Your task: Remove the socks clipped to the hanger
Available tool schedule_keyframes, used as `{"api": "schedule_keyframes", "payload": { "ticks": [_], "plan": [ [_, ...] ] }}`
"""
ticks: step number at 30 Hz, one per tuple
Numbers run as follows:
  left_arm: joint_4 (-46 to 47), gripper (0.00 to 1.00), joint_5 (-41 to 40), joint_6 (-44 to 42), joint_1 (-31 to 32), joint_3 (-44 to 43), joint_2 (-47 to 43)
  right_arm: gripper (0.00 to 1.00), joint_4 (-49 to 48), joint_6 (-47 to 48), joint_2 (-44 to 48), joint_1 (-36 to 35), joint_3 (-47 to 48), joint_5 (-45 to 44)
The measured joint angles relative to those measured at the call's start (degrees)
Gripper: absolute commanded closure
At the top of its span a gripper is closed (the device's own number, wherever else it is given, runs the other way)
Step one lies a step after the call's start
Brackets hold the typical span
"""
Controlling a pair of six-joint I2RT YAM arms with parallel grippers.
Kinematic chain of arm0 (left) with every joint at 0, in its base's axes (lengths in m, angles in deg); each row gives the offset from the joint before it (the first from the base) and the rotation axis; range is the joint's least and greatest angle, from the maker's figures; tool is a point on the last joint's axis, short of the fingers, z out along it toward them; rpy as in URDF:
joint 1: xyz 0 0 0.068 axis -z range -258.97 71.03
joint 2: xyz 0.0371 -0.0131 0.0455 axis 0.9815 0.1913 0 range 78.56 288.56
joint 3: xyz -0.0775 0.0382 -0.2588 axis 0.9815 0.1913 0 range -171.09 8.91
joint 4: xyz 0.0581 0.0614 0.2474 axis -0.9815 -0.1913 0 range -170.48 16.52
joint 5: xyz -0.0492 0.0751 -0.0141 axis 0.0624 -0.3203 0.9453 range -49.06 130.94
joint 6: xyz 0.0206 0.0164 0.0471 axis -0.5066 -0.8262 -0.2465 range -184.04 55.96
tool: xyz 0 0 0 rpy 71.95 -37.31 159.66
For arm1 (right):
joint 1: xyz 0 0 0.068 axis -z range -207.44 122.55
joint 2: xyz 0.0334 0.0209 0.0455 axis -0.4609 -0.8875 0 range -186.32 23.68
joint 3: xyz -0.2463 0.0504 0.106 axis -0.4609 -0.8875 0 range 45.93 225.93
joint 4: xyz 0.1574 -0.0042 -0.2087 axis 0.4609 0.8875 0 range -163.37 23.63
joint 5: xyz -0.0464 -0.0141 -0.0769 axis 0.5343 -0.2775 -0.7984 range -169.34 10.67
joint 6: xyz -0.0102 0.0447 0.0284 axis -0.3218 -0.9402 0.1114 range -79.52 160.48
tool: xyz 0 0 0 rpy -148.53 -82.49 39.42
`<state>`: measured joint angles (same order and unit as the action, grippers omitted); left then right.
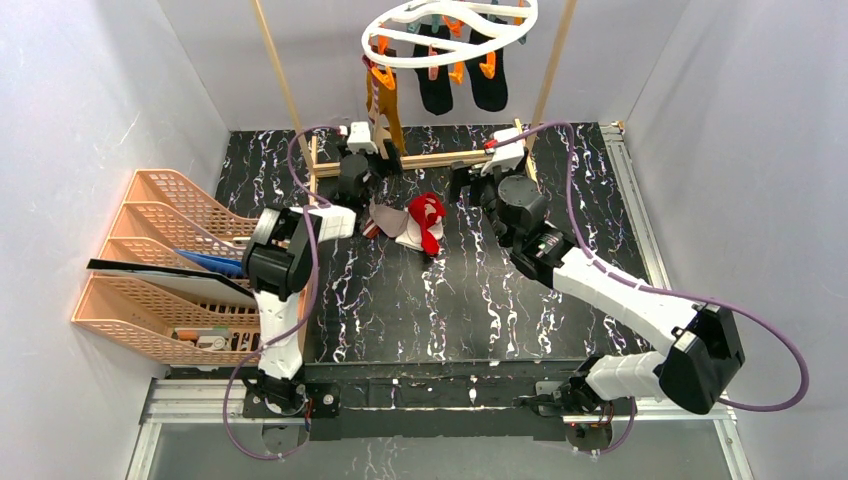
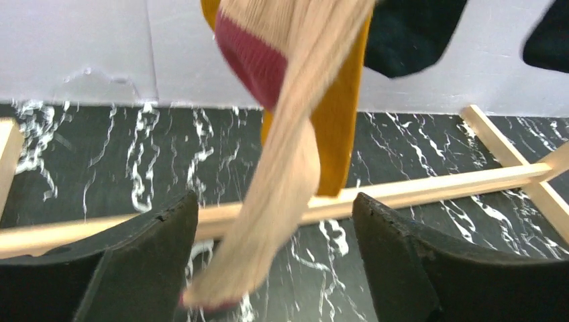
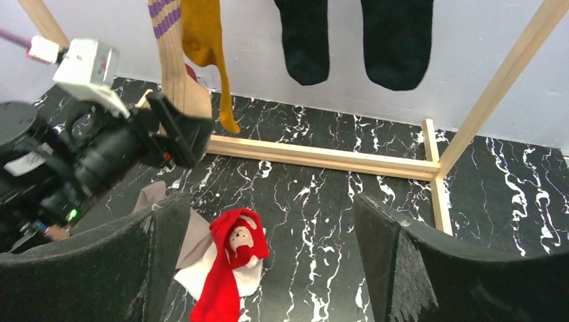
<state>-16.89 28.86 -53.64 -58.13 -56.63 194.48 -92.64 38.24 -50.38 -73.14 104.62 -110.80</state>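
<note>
one beige sock (image 2: 288,154) hangs long-axis down from the hanger (image 1: 425,64), its foot end right between the wide-spread fingers of your left hand (image 2: 274,208), while your right hand (image 3: 272,204), equally wide and empty, sits farther off to the side.

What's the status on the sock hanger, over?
Left pincer open, straddling hanging beige sock; right pincer open, empty. Mustard sock, two black socks clipped on hanger. Red sock down on table. Wooden rack bar behind.
</note>
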Motion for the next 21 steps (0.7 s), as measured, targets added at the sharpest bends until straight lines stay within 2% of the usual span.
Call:
{"api": "schedule_keyframes", "payload": {
  "ticks": [1,2,6,13,21],
  "plan": [
    [0.09,0.95,0.90,0.61,-0.61,-1.92,1.40,0.01,0.15,-0.22,0.20,0.00,-0.24,0.07],
    [0.28,1.00,2.23,1.53,-1.20,-4.11,3.06,0.01,0.44,-0.48,0.44,0.00,-0.46,0.11],
    [0.70,1.00,8.35,5.01,-3.41,-10.58,8.55,0.01,2.03,-0.72,1.66,0.24,-0.55,0.13],
    [1.53,1.00,15.26,8.13,-5.07,-10.49,9.75,0.01,2.80,-0.79,4.48,0.63,-1.40,-0.04],
    [2.58,1.00,16.35,7.08,-4.81,3.61,-0.28,0.02,2.91,-1.99,4.26,0.68,-1.40,1.07]
  ]
}}
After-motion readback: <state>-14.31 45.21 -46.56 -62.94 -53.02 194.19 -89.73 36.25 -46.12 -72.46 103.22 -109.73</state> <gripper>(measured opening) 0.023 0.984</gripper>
